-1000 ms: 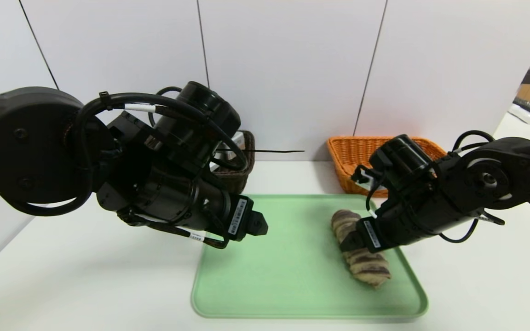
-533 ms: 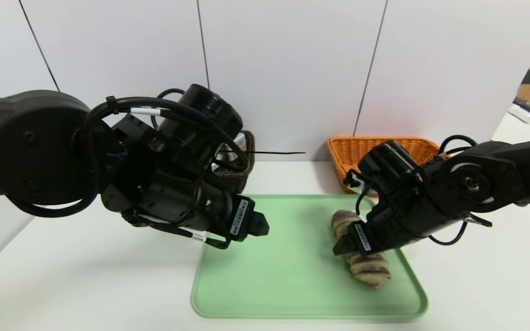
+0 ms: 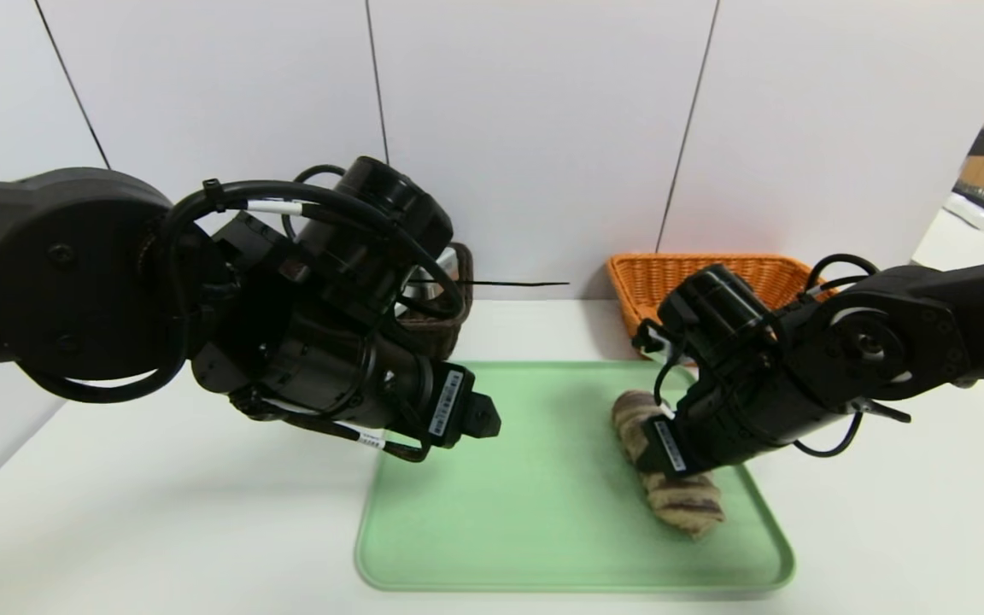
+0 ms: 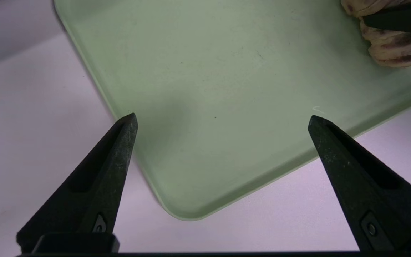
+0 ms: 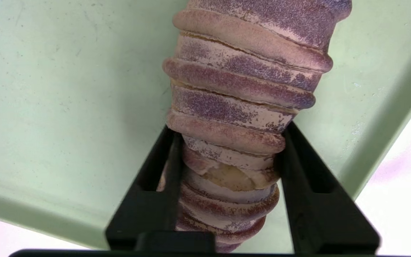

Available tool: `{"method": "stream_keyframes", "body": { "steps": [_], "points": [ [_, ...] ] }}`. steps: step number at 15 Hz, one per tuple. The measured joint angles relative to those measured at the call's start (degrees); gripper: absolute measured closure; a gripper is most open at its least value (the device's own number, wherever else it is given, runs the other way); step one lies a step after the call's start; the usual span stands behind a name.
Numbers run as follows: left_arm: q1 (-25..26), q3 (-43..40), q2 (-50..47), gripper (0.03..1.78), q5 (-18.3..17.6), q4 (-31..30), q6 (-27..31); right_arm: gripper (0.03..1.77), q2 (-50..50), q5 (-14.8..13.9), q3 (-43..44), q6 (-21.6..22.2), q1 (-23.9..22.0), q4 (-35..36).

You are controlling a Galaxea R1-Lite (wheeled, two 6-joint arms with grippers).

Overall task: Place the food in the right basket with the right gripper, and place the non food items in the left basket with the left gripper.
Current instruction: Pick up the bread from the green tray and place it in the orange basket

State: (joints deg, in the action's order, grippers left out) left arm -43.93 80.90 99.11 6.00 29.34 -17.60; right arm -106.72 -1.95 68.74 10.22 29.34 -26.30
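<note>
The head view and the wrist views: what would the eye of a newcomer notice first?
Probably the two black arms, reaching in from both sides over the green tray. Next comes the striped, twisted bread loaf on that tray, squeezed between the fingers of the right pincer. Behind it stands the bright orange wicker basket.

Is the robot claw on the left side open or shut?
Open: in its wrist view, the left gripper has its two fingers wide apart with nothing between them.
</note>
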Motion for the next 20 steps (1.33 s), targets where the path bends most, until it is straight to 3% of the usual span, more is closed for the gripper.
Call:
{"method": "stream_keyframes", "body": {
  "steps": [1, 2, 9, 12, 15, 20],
  "points": [
    [0.00, 0.05, 0.00, 0.12, 0.00, -0.22, 0.07, 1.42, 0.46, 0.00, 0.00, 0.00, 0.06, -0.02],
    [0.00, 0.13, 0.00, 0.12, 0.00, -1.07, 0.11, 1.66, 1.10, 0.00, 0.00, -0.05, 0.09, -0.05],
    [0.06, -0.20, -0.40, 0.12, 0.76, -1.90, 0.00, 1.66, 9.50, 0.11, 2.39, -1.07, -0.51, 0.89],
    [0.15, -0.20, -0.46, 0.12, 0.80, -1.89, 0.07, 1.66, 11.98, 0.00, 3.96, -1.01, -1.18, 5.16],
    [0.24, 0.16, -0.49, 0.12, 0.80, -2.17, 0.41, 1.66, 12.67, -0.22, 5.05, -0.94, -4.35, 12.15],
    [0.50, 0.22, -0.68, 0.12, 0.74, -2.43, 0.40, 1.66, 9.64, -0.24, 11.28, -0.66, -12.68, 12.85]
  ]
}}
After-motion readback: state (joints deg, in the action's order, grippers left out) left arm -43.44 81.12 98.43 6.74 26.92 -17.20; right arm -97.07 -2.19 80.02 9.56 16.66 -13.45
